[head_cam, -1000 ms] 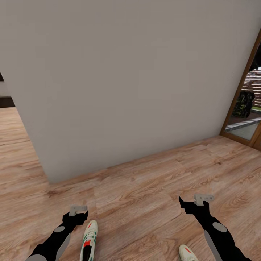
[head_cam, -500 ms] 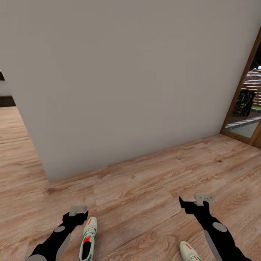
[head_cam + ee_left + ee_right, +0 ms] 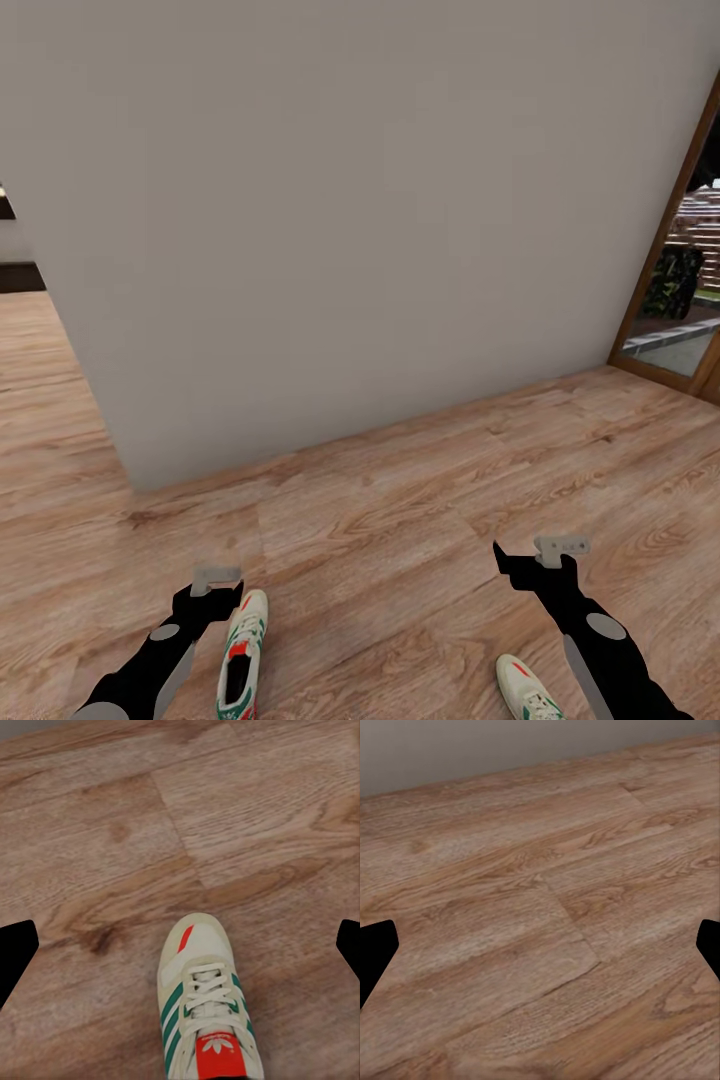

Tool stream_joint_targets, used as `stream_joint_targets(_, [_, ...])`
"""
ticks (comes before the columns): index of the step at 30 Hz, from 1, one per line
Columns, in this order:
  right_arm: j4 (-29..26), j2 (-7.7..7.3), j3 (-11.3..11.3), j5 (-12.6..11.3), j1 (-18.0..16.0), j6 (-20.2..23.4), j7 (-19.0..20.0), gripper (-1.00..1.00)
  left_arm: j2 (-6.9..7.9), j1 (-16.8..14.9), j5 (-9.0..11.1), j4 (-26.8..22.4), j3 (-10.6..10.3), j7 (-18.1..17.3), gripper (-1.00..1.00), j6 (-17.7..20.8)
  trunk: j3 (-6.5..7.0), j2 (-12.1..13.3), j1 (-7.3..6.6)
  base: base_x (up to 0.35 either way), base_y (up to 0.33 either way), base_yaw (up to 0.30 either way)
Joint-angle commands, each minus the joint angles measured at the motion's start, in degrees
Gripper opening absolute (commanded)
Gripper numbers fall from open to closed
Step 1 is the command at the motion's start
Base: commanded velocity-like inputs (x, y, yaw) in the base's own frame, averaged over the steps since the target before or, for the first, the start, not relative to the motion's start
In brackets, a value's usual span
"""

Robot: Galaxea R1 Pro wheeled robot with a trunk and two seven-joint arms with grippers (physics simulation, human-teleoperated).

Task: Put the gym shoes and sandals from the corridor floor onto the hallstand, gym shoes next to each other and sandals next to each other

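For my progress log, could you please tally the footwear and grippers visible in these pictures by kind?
Gym shoes: 2, one beside the left gripper at, one near the right arm at, both on the corridor floor.
Grippers: 2, left and right gripper.
Total: 4.

Two gym shoes on the corridor floor (image 3: 400, 520): one (image 3: 241, 655) beside left gripper (image 3: 216, 580), other (image 3: 527, 690) near right arm; wall (image 3: 350, 220) ahead.

A plain pale-grey wall (image 3: 360, 220) fills most of the view ahead, ending at a corner on the left. Light brown wood-plank floor (image 3: 400, 500) runs along its base. At right, a wood-framed glass door (image 3: 680, 290) shows what may be greenery outside.
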Motion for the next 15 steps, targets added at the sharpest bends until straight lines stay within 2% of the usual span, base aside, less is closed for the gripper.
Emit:
stream_joint_targets(1, [-0.08,-0.01,-0.01,-0.59,-0.02,0.27,-0.05,1.00,-0.02,-0.03,-0.02,0.04,0.16,-0.10,1.00,-0.18,-0.24,-0.44,0.21,0.000,0.000,0.000])
stream_joint_targets(15, [-0.14,-0.01,-0.01,-0.62,-0.02,0.27,-0.05,1.00,-0.02,-0.03,-0.02,0.04,0.17,-0.10,1.00,-0.18,-3.30,-1.01,0.77,0.000,0.000,0.000])
